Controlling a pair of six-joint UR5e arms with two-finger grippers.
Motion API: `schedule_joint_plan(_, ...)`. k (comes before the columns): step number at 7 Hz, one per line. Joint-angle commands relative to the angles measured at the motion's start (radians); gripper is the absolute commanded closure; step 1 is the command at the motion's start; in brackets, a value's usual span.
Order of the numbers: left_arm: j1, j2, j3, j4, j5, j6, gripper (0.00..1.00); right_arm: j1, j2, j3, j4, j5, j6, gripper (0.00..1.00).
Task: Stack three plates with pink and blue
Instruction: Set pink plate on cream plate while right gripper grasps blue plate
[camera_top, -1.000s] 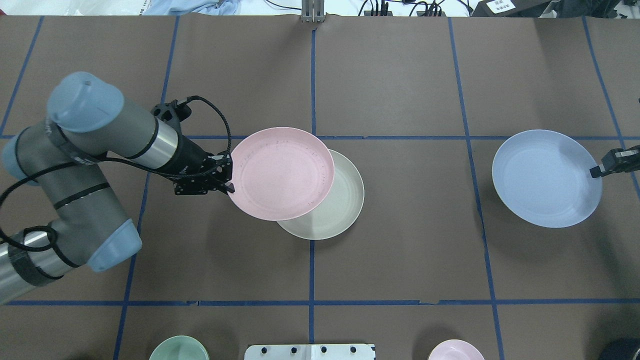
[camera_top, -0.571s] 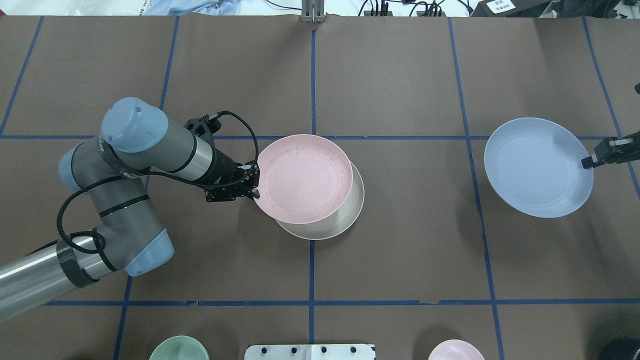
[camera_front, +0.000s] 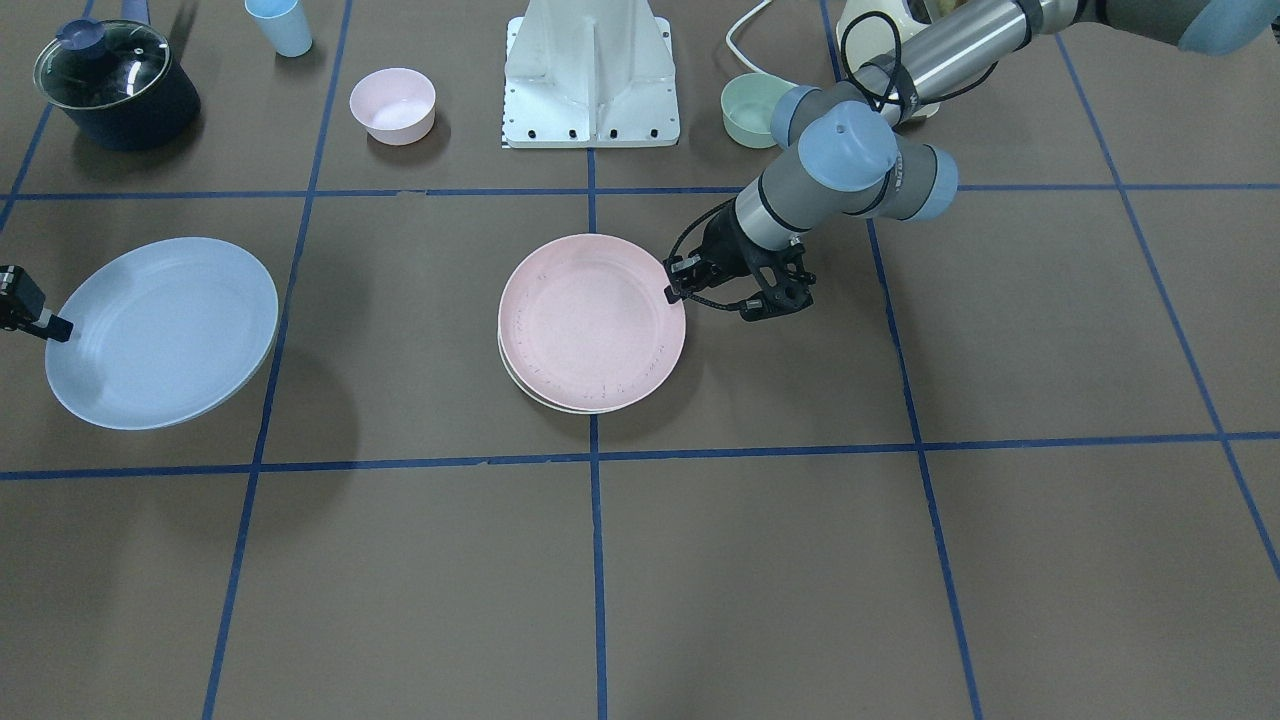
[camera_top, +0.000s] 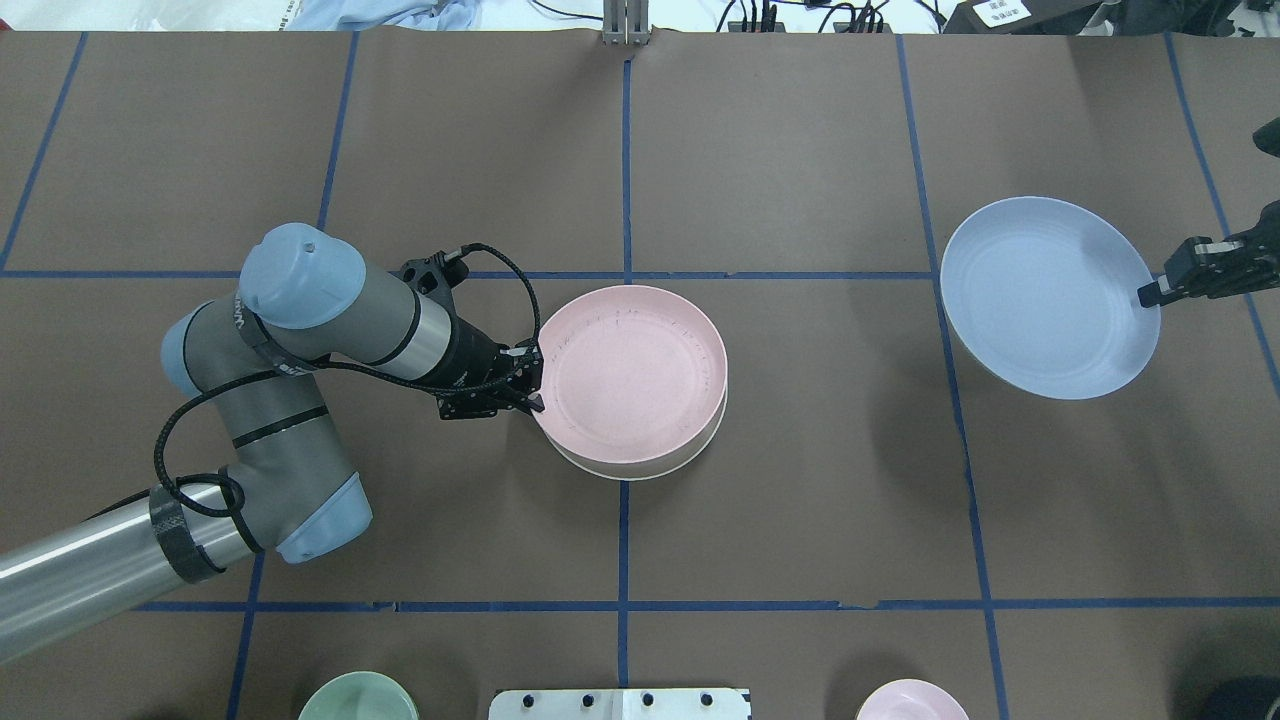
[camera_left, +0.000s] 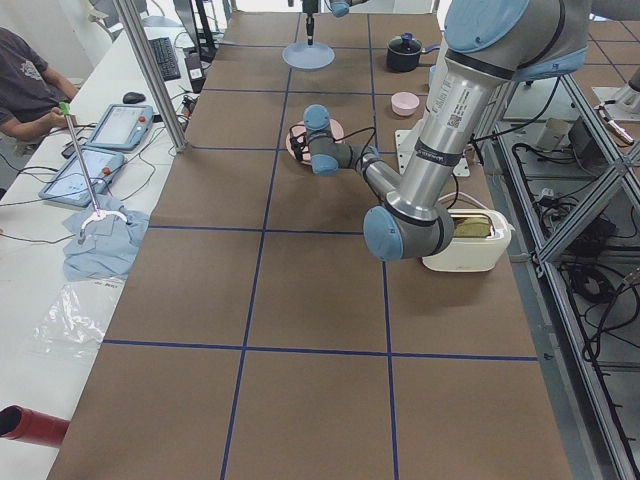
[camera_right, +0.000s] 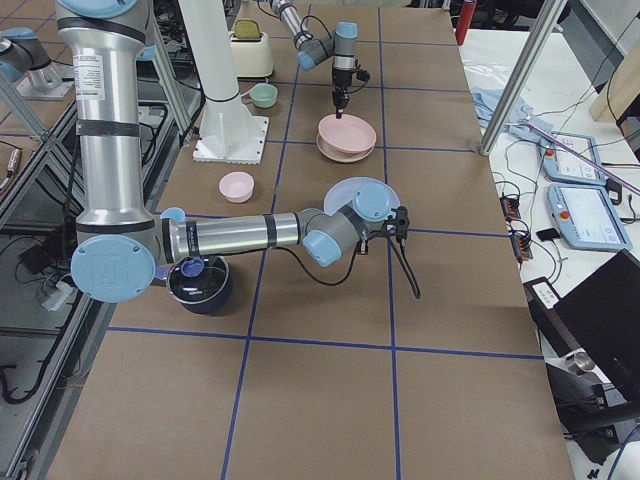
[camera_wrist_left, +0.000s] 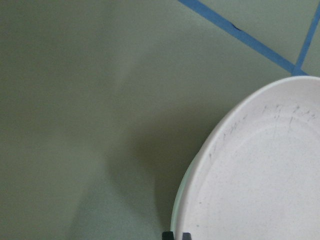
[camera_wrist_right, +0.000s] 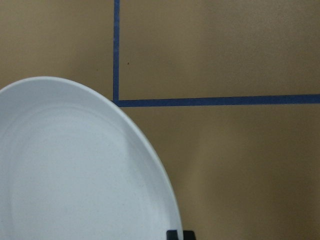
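The pink plate (camera_top: 630, 372) lies over the cream plate (camera_top: 650, 468) at the table's middle; only a cream sliver shows under it (camera_front: 560, 403). My left gripper (camera_top: 533, 382) is shut on the pink plate's left rim; it also shows in the front view (camera_front: 676, 291). My right gripper (camera_top: 1152, 293) is shut on the right rim of the blue plate (camera_top: 1048, 311) and holds it tilted in the air above the table's right side (camera_front: 160, 330). The wrist views show the pink plate's rim (camera_wrist_left: 260, 175) and the blue plate's rim (camera_wrist_right: 75, 170).
A green bowl (camera_front: 752, 108), a small pink bowl (camera_front: 393, 104), a light blue cup (camera_front: 281, 27) and a dark lidded pot (camera_front: 110, 82) stand along the robot's side by the white base (camera_front: 590, 75). A toaster (camera_left: 465, 240) sits beside the left arm.
My left gripper has carried the pink plate to the right until it sits almost squarely over the cream plate. My right gripper has moved the blue plate away from me and slightly left.
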Motion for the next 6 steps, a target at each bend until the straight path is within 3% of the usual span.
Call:
schedule_joint_plan(1, 0.002, -0.008, 0.002, 0.001, 0.000, -0.002, 1.00, -0.002, 0.005, 0.001, -0.001, -0.001, 0.001, 1.00)
schedule_joint_plan(2, 0.001, -0.005, 0.002, -0.002, 0.002, 0.008, 0.24, -0.002, 0.005, 0.002, -0.001, -0.001, 0.002, 1.00)
schedule_joint_plan(3, 0.001, -0.001, 0.000, 0.001, 0.002, 0.010, 0.00, -0.002, 0.009, 0.002, -0.001, -0.001, 0.003, 1.00)
schedule_joint_plan(4, -0.001, 0.002, -0.009, 0.001, 0.003, 0.011, 0.00, -0.002, 0.028, 0.002, -0.001, -0.001, 0.015, 1.00)
schedule_joint_plan(6, -0.048, 0.024, -0.038, 0.009, -0.001, 0.015, 0.00, -0.055, 0.130, 0.019, 0.002, -0.013, 0.234, 1.00)
